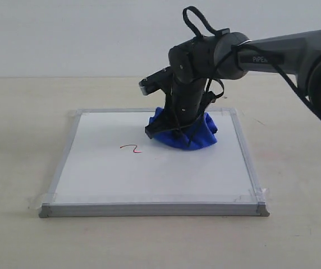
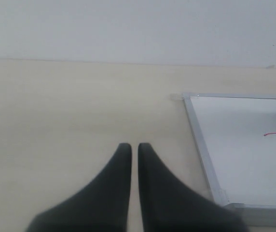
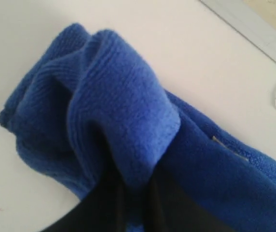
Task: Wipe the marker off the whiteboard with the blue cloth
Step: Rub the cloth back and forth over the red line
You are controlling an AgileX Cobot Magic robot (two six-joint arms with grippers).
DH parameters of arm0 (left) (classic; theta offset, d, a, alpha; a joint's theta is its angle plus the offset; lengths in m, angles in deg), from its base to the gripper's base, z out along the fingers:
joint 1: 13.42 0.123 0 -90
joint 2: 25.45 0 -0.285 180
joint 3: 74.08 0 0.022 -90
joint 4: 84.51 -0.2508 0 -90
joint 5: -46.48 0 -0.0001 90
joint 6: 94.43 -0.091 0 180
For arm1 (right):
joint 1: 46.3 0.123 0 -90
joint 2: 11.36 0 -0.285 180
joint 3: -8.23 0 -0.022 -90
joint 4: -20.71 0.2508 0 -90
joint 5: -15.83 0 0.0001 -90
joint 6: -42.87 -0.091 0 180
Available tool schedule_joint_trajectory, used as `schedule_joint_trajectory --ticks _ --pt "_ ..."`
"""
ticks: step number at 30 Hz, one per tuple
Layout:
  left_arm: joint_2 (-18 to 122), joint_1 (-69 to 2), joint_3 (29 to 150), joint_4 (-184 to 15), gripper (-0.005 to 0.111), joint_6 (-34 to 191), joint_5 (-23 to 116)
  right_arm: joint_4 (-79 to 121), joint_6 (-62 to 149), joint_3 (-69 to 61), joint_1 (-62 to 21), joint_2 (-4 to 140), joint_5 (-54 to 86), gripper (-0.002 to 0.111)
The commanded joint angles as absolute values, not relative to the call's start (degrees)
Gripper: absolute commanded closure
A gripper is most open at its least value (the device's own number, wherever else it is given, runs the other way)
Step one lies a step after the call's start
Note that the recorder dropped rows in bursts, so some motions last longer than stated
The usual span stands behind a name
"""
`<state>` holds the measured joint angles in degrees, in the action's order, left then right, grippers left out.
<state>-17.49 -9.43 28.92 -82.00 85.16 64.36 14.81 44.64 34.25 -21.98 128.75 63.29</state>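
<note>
The right pincer [image 1: 175, 132] grips the blue cloth [image 1: 197, 137] on the whiteboard [image 1: 149, 180], near the marker [image 1: 131, 149].

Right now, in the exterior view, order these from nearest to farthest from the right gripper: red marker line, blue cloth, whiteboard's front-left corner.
1. The blue cloth, clamped in the right gripper.
2. The marker line, to its left.
3. The whiteboard's front-left corner, farthest left.
</note>
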Motion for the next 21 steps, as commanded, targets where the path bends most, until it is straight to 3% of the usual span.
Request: schedule_joint_trajectory --ticks 1,4,11,21 --pt "-17.7 -9.4 28.7 -82.2 0.102 85.1 63.6 27.0 57.2 34.6 -19.3 129.7 62.7 0.108" --pt "-17.7 -9.4 28.7 -82.2 0.102 85.1 63.6 34.1 64.1 35.5 -15.9 130.4 64.8 0.108" --pt "-17.7 -9.4 28.7 -82.2 0.102 85.1 63.6 26.8 63.4 40.6 -13.3 133.9 74.7 0.108" --pt "-17.7 -9.4 28.7 -82.2 0.102 85.1 63.8 2.2 45.9 42.0 -21.7 134.5 81.7 0.108"
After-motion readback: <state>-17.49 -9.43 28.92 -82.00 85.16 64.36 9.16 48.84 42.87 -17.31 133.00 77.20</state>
